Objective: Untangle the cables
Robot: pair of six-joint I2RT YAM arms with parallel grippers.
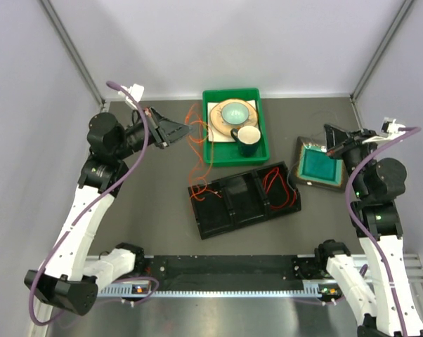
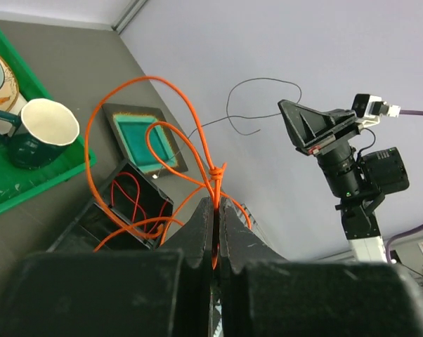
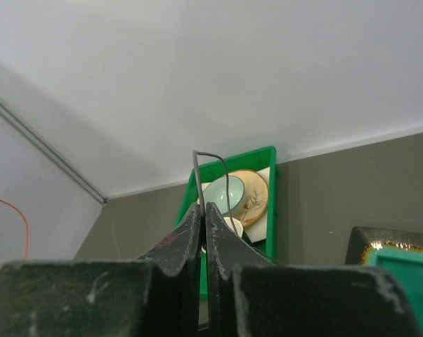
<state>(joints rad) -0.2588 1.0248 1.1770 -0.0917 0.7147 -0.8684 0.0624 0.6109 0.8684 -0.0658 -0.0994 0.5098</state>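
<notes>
Red cable [image 1: 279,184] lay looped in the right-end compartment of the black tray [image 1: 218,228], nearest your bases. Further out, your left gripper [image 2: 215,205] was clamped shut on the orange cable [image 2: 216,174] just below where it knotted. Your right gripper [image 3: 203,208] pinched a thin grey wire [image 3: 210,153]. The green bin [image 1: 232,91] sat beyond the tray.

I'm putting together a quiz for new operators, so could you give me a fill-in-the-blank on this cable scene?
1. The knotted cable in the left hand is ___.
2. The thin dark wire is pinched by the ___.
3. The mug stands in the ___.
4. The red cable lies in the ___.
Missing: orange; right hand; green tray; black tray.
</notes>
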